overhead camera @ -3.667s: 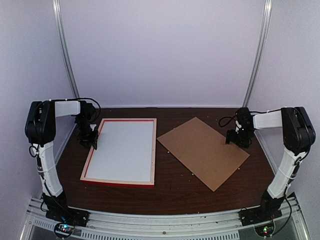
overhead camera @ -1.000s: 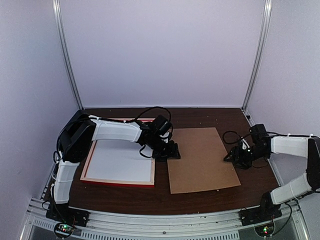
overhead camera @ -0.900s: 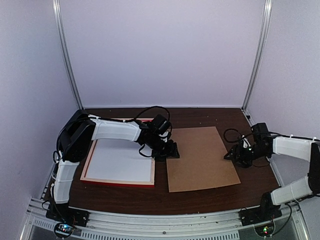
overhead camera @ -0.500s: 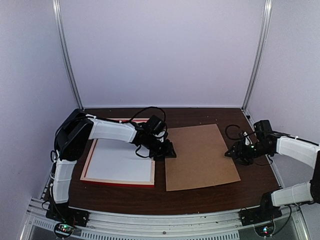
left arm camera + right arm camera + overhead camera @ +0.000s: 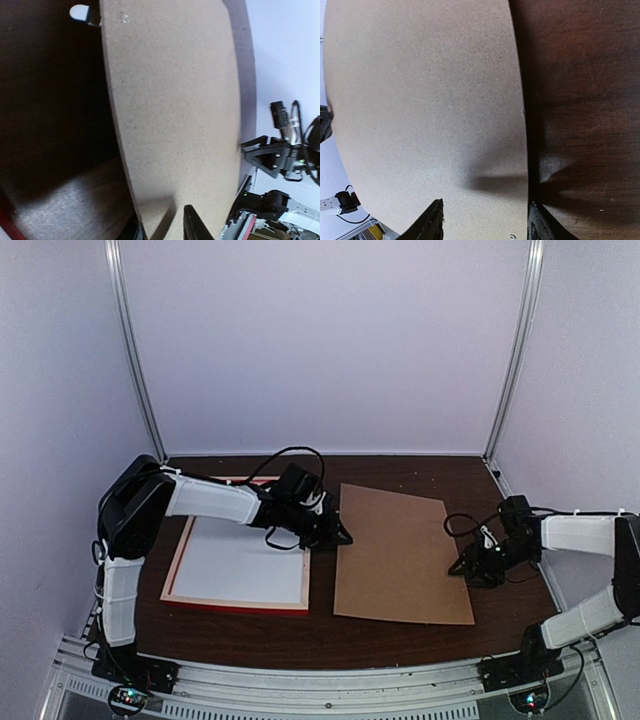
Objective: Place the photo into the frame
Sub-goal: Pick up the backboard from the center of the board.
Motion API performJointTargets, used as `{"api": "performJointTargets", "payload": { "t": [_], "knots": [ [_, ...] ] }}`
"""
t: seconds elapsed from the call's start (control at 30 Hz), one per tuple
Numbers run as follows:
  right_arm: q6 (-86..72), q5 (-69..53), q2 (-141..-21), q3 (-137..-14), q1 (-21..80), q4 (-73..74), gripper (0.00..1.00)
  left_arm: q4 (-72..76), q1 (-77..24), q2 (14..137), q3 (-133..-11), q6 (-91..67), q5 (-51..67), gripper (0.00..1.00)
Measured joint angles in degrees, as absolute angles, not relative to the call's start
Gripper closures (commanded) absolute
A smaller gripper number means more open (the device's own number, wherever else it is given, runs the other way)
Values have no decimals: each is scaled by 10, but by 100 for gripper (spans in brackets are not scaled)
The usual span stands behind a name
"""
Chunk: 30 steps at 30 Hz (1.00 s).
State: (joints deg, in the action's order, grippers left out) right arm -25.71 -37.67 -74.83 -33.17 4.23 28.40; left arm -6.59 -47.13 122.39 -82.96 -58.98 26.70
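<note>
One frame (image 5: 235, 606), lying flat at the 9 o'clock side of the table (image 5: 320, 635), pale wood rim up and red on its outer edges. One white sheet (image 5: 245, 565) fills it; no print is visible, so I can't tell if that's the photo face down. Then one brown backing board (image 5: 400, 555), just beside the frame and running from the middle out toward 3 o'clock. Two arms, two grippers. The left gripper (image 5: 164, 222) sits at the board's 9 o'clock edge with its fingers close together, one over and one under that edge - can't tell whether they're actually pinching it. The right gripper (image 5: 485, 210) is at the 3 o'clock edge, fingers spread fairly wide, one above the board and one off its edge over the bare wood, gripping nothing. The tabletop is dark brown wood with a few pale specks, boxed in by plain pale lilac walls with two metal uprights at the back corners. The left arm stretches across the frame's far right corner and hides it.
</note>
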Motion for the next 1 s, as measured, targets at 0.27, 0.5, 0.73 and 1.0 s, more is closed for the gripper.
{"api": "performJointTargets", "payload": {
  "t": [0.27,0.5,0.73,1.0],
  "knots": [
    [-256,-387,-770,-322,50,256,43,58,-467,1206,-817,-638,331,90],
    [-256,-393,-777,-322,52,242,33,79,-465,1205,-817,-662,362,100],
    [-248,-403,-767,-335,55,246,26,-25,-458,1161,-831,-627,370,100],
    [-242,-403,-718,-404,55,285,23,-322,-428,1086,-982,-467,334,100]
  ]
}}
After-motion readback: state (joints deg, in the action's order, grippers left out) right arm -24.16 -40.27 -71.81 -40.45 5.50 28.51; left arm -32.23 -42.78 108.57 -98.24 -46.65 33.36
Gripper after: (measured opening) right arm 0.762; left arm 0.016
